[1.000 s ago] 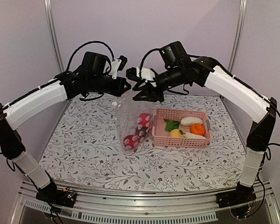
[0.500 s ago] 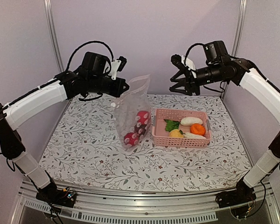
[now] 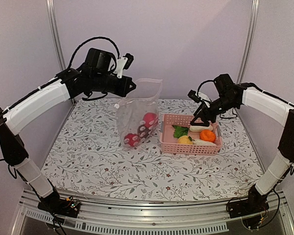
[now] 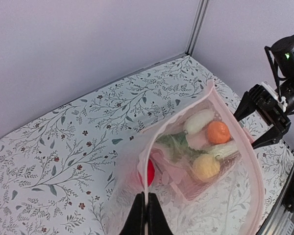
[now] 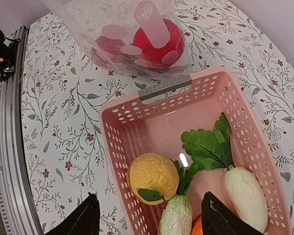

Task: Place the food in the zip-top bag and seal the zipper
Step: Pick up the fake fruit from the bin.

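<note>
Food is found in two places. Red balls and a dark piece are seen inside the bag. A yellow fruit, a leafy green piece, two white oblongs and an orange piece are left in the pink basket.

The bag is held up over the counter by the left end effector, which is closed tight on the zipper strip at the bag's mouth. The mouth is left gaping. Whether the bag's bottom touches the counter cannot be told.

The basket is set just right of the bag, near it and well inside the counter's right and front edges. The right end effector is spread wide with nothing gripped and is held over the back part of the basket, above the white oblongs.

A wide stretch of flowered counter is seen to the left of the bag and in front of both things.

Pale round spots are printed on the bag. A grey strip is fixed to the basket's rim on the side facing the bag; any lettering on it cannot be made out.
</note>
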You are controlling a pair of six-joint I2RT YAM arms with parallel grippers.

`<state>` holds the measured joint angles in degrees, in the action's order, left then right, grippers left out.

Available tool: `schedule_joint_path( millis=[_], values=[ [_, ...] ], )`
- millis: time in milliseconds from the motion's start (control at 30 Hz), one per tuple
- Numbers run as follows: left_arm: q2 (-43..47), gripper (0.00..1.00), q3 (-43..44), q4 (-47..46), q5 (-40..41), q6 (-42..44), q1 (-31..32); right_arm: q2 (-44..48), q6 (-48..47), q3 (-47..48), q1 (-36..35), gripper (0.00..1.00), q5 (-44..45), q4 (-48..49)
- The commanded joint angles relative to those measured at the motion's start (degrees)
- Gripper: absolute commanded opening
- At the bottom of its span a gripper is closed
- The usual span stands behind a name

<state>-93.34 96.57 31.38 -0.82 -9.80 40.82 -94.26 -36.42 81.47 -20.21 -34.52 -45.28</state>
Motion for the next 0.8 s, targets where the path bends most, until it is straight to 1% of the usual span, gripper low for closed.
schedule_joint_path(
  millis=[0,200,500,633,767],
  values=[
    [-0.49,0.0,2.08,1.58,-0.81,0.96,-0.38,-1.09,2.12,-0.49,-0.13,0.7,0.61,0.4],
    [-1.38,0.0,0.07,1.36,-1.6,0.57,-0.33,-2.42,3.65,-0.23,-0.12,0.71,2.14,0.72],
    [-1.63,0.0,-1.45,-0.06,-2.52,0.03,-0.39,-4.71,4.0,-2.79,-0.14,0.72,5.96,-0.79],
    [-1.23,0.0,-1.78,-0.25,-2.53,0.17,-0.34,-6.52,4.23,-3.24,-0.15,0.73,6.26,-1.49],
    [-0.71,0.0,-2.69,-0.38,-2.28,0.29,-0.32,-9.02,4.71,-2.55,-0.19,0.76,4.48,-1.96]
  ],
)
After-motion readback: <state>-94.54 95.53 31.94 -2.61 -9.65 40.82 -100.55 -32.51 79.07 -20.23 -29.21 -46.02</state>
